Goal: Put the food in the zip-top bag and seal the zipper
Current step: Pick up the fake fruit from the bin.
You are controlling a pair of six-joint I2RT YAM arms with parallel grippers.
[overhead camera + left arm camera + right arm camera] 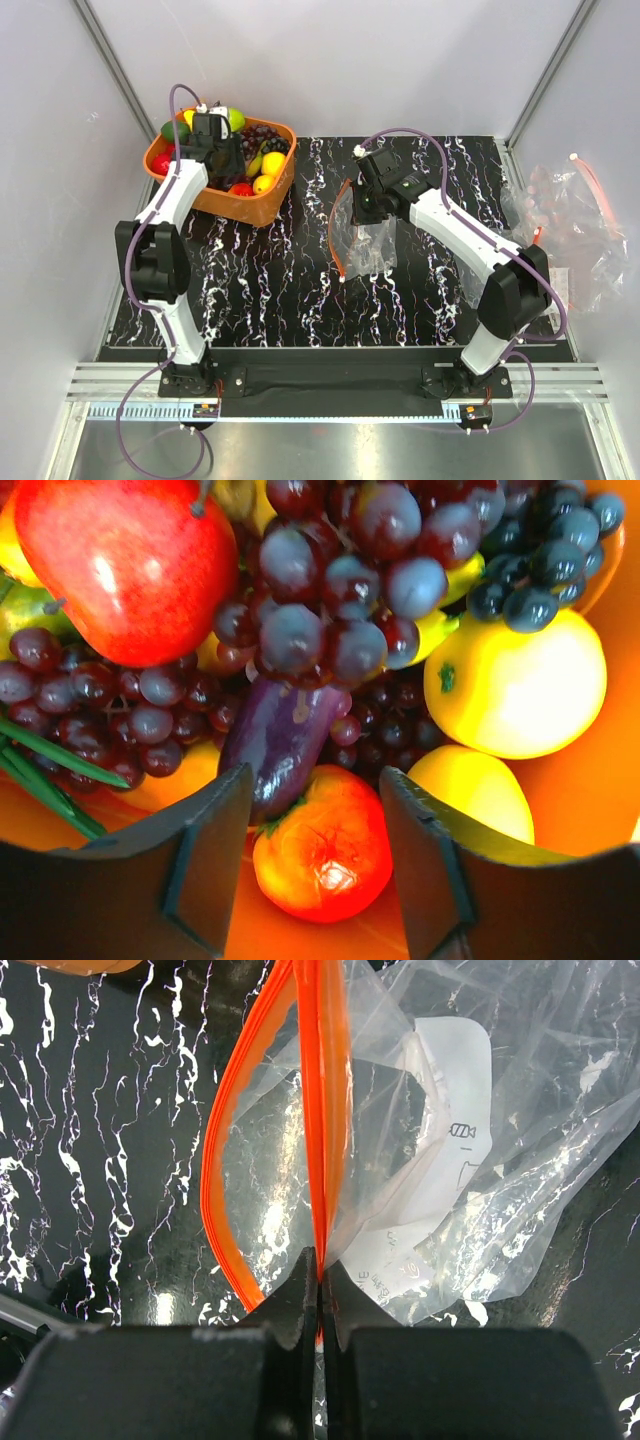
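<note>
The orange basket [255, 207] at the far left of the black marbled table [290, 290] holds the food [125, 565], with the left gripper [315, 785] spread astride a red-orange fruit [325, 860], while mid-table the right gripper [320, 1272] pinches the zipper [322, 1110] of the zip-top bag [372, 245], whose white label [445, 1100] carries print too small to read.

Black marbled mat [260, 290] on the rig table, as I saw it from the overhead camera.

From my remote station I saw an orange basket [268, 208] sitting at the mat's far left corner. A clear zip-top bag [372, 250] sagged right of centre, its orange-red zipper [325, 1110] running down its left side; how much of the bag rested on the mat I could not tell. A heap of clear bags [570, 225] lay off the mat's right edge, against the pale side wall. The left arm base [190, 378] and right arm base [465, 380] stood bolted along the near edge.
</note>
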